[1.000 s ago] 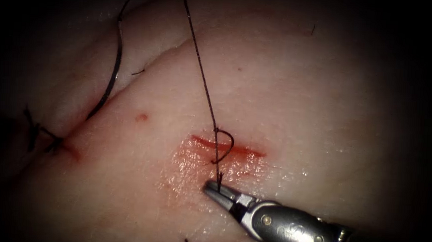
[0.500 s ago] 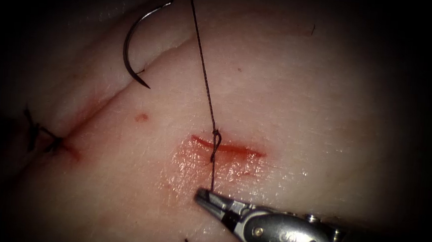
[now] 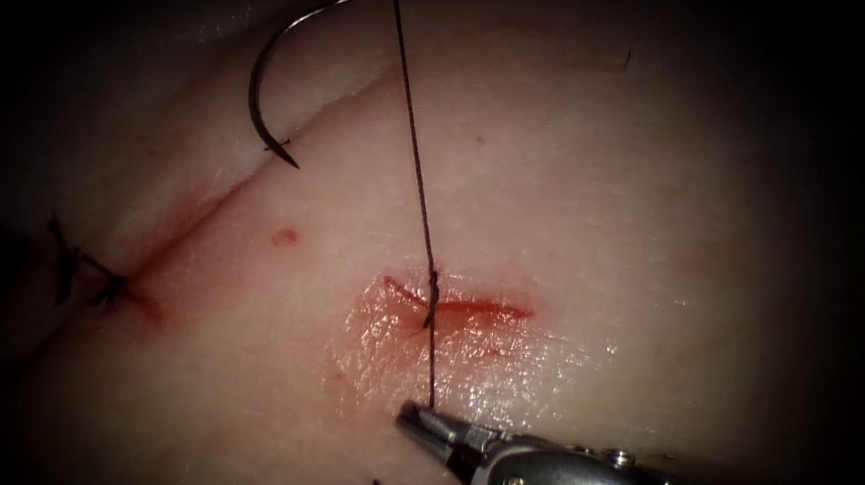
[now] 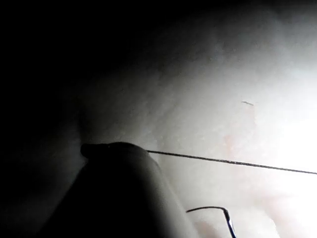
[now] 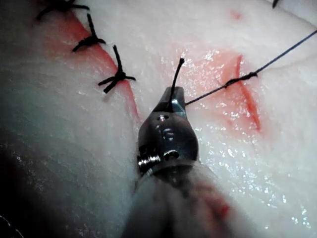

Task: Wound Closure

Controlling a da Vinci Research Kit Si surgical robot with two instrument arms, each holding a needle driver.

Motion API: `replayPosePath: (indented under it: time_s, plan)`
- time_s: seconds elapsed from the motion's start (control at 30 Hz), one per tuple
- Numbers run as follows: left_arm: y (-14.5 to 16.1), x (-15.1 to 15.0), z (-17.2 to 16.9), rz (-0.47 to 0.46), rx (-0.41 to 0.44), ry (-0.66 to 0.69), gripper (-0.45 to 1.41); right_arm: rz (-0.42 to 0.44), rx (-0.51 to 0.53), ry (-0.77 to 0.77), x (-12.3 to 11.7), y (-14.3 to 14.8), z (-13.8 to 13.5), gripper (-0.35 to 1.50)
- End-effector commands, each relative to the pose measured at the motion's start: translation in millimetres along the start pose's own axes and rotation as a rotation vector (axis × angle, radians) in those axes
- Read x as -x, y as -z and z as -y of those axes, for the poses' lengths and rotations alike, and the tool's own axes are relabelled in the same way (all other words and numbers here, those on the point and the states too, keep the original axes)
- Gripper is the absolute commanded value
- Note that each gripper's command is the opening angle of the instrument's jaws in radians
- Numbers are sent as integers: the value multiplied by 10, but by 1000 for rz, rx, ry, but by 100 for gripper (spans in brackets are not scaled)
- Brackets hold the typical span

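One right tool [image 3: 412, 414] grips thread [image 3: 419, 172] below the cut [image 3: 459, 302] (glistening tissue [image 3: 605, 203]) — needle [image 3: 262, 82] free.

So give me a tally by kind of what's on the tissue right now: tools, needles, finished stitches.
Tools: 1, the right tool, shut on the thread
Needles: 1, the needle, hanging above the tissue, left of the cut
Finished knots in the right wrist view: 3
Total: 5
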Motion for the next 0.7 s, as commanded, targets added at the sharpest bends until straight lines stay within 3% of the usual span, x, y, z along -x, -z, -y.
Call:
replayPosePath:
  time_s: [0.03, 0.43, 0.7]
  plan:
    - [-10, -7, 4, -6, -5, -2, -45, 6, -12, 8, 3, -11, 9, -35]
    - [-19, -9, 10, -9, -15, -6, -45, -6, -57, 4, -13, -1, 32, -35]
    - [-25, -11, 13, -10, -22, -2, -45, -76, -22, -34, -58, 13, 19, -35]
